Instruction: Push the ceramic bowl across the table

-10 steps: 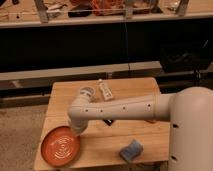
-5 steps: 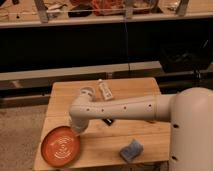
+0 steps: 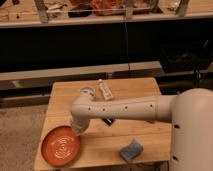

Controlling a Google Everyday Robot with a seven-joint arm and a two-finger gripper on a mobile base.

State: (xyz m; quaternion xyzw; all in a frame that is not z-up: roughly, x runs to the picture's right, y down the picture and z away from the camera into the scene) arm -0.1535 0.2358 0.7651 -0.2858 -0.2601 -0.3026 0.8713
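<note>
The ceramic bowl (image 3: 60,146), orange-terracotta with pale swirl marks inside, sits at the front left corner of the light-wood table (image 3: 135,90). My pale arm reaches in from the right and bends down over the table's middle. My gripper (image 3: 78,131) is at the arm's lower end, right at the bowl's right rim. The gripper's tip is in view, but I cannot tell whether it touches the bowl.
A blue sponge (image 3: 131,150) lies near the table's front edge, right of the bowl. A small white bottle-like item (image 3: 105,90) lies at the table's back middle. A small dark object (image 3: 107,121) shows under the arm. Dark shelving stands behind the table.
The arm's lower end has shifted slightly at the bowl's right rim. The bowl stays at about the same place.
</note>
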